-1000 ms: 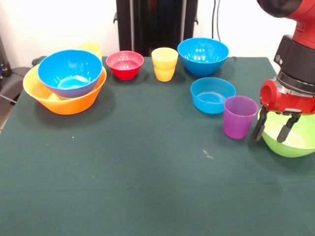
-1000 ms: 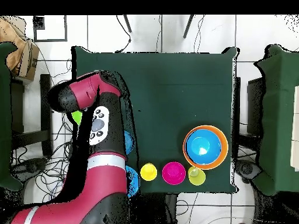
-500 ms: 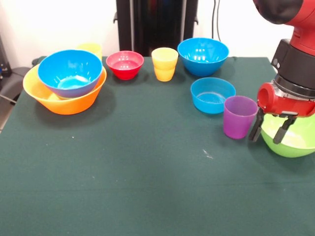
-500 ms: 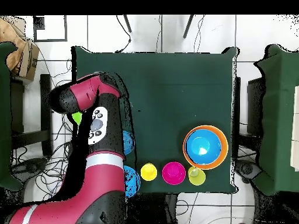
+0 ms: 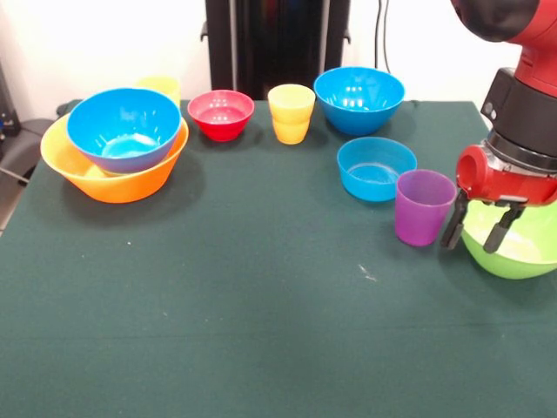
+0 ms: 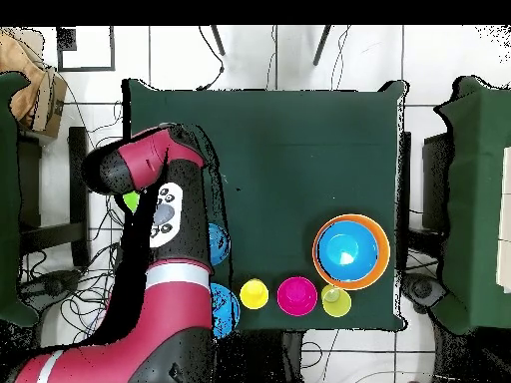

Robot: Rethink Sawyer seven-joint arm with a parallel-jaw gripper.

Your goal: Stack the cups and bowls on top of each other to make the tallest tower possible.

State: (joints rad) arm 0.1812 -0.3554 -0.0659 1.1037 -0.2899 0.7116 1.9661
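Note:
My gripper [image 5: 475,232] is open at the left rim of the large lime green bowl [image 5: 519,251] at the table's right edge. One finger [image 5: 452,229] hangs between that bowl and the purple cup [image 5: 424,206]. The tower is a large blue bowl [image 5: 124,128] nested in the huge orange-yellow bowl [image 5: 117,185] at the left; it also shows in the overhead view [image 6: 319,251]. One yellow cup [image 5: 291,113] stands at the back middle, another [image 5: 160,85] behind the tower. A small red bowl [image 5: 221,113], a large blue bowl [image 5: 359,98] and a shallow blue bowl [image 5: 375,167] stand apart. The small green bowl is out of view.
In the overhead view my arm [image 6: 165,214] covers the gripper, the purple cup and most of the lime bowl [image 6: 131,199]. The red bowl [image 6: 297,294] and both yellow cups [image 6: 254,294] [image 6: 336,299] line the robot-side edge. The lime bowl sits close to the table's edge.
My gripper has shifted slightly towards the purple cup and stays open at the lime bowl's rim. No cup or bowl has moved.

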